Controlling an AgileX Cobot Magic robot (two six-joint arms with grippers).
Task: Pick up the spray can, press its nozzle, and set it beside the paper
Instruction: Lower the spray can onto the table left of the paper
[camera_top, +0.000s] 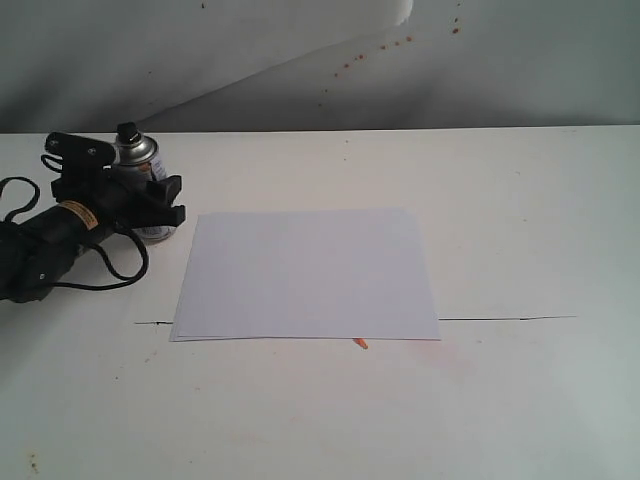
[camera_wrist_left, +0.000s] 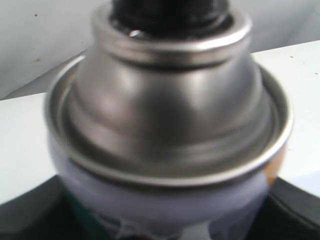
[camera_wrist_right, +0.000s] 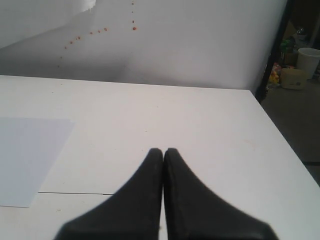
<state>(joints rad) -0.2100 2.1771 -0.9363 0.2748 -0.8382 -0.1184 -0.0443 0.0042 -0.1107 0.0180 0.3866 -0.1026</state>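
Spray can (camera_top: 137, 152): upright at the rear left of the table (camera_top: 520, 220), just beside the far left corner of the paper (camera_top: 305, 275), apart from the sheet. Base at or barely off the tabletop; cannot tell which. Left gripper (camera_top: 168, 200) clasped round the labelled body below the domed shoulder, dark jaws against both sides in the left wrist view. Right gripper (camera_wrist_right: 163, 151) pressed together on nothing, raised well over the right part of the table, well apart from the can.

Step in hand, by the look of it: securing the can for the lift. Keep the clasp square and below the shoulder, leaving the black nozzle (camera_top: 127, 131) free. Lift straight up, without tilt; smooth metal likely to slip under a loose hold. For the press, probably best done with the right gripper's closed tips, from above, against a firm left hold.

Count: one can, one nozzle, one sheet of paper, two grippers, one small orange fleck (camera_top: 360, 343) at the sheet's near edge.
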